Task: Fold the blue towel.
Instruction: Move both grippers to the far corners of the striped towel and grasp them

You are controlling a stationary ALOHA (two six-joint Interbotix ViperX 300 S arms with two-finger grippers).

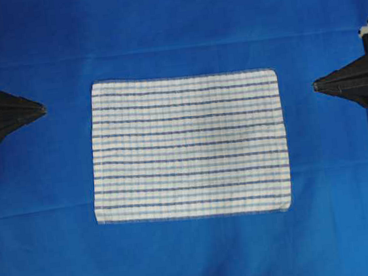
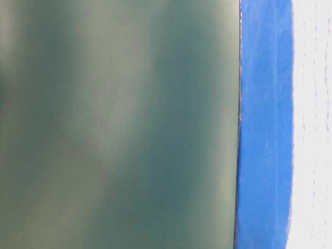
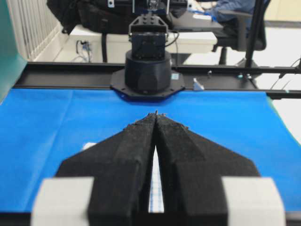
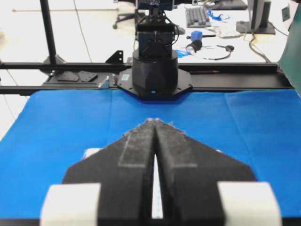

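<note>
One white towel with blue stripes (image 1: 188,146) is lying flat and fully spread in the middle of the blue sheet (image 1: 172,20) that is covering the bench, well apart from every edge, its long sides running left to right in the overhead view. We are keeping both arms back at the sides: our left gripper (image 1: 41,111) is pointing in from the left edge and our right gripper (image 1: 317,85) from the right edge, each well apart from the towel's short sides and holding nothing. In both wrist views the jaws are pressed together tip to tip, so they are standing closed. We are judging the towel to be light, soft and limp, with a waffle weave that should be giving the pads some bite rather than slipping; it should be drooping and trailing once lifted, not holding its shape. We are thinking the best places to take hold are two corners of one side, one per gripper, pinching only the towel and not the sheet beneath, since the two are lying flush and a deep pinch could be catching both. The fold is not yet begun.
</note>
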